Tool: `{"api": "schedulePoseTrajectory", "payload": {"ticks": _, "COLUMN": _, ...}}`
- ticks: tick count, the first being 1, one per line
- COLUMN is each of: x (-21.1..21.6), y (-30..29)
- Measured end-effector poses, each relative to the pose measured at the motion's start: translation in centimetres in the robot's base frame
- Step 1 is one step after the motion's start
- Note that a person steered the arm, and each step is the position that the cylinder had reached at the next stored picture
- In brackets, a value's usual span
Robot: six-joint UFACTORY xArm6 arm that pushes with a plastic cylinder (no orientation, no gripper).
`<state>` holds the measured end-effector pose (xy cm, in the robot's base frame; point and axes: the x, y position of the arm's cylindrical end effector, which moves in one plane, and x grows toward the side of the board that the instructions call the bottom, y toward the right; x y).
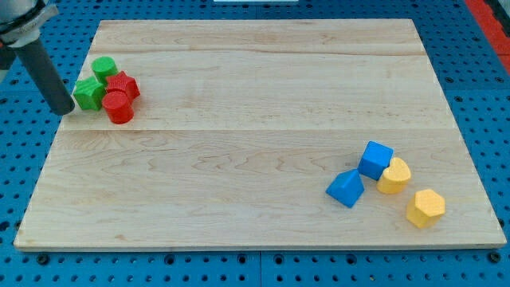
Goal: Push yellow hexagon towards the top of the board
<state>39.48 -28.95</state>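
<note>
The yellow hexagon (425, 207) lies near the board's bottom right corner. A second yellow block (394, 175), rounded in shape, sits just up and left of it, touching a blue cube (375, 159). A blue block (345, 188) with slanted faces lies left of those. My tip (64, 109) stands at the board's left edge, far from the yellow hexagon, right beside a green block (88, 93).
A cluster sits at the upper left: a green cylinder (103, 68), the green block, a red block (123, 84) and a red cylinder (118, 107). The wooden board (255, 104) lies on a blue perforated table (478, 72).
</note>
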Motion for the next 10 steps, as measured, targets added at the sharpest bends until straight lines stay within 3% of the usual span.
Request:
{"api": "schedulePoseTrajectory", "payload": {"ticks": 2, "x": -4.8, "y": 1.7}}
{"api": "schedulePoseTrajectory", "payload": {"ticks": 4, "x": -4.5, "y": -1.5}}
{"api": "schedulePoseTrajectory", "payload": {"ticks": 5, "x": -4.5, "y": -0.2}}
{"api": "schedulePoseTrajectory", "payload": {"ticks": 7, "x": 6.9, "y": -0.4}}
{"api": "schedulePoseTrajectory", "payload": {"ticks": 9, "x": 14.4, "y": 17.4}}
{"api": "schedulePoseTrajectory", "payload": {"ticks": 10, "x": 18.5, "y": 29.6}}
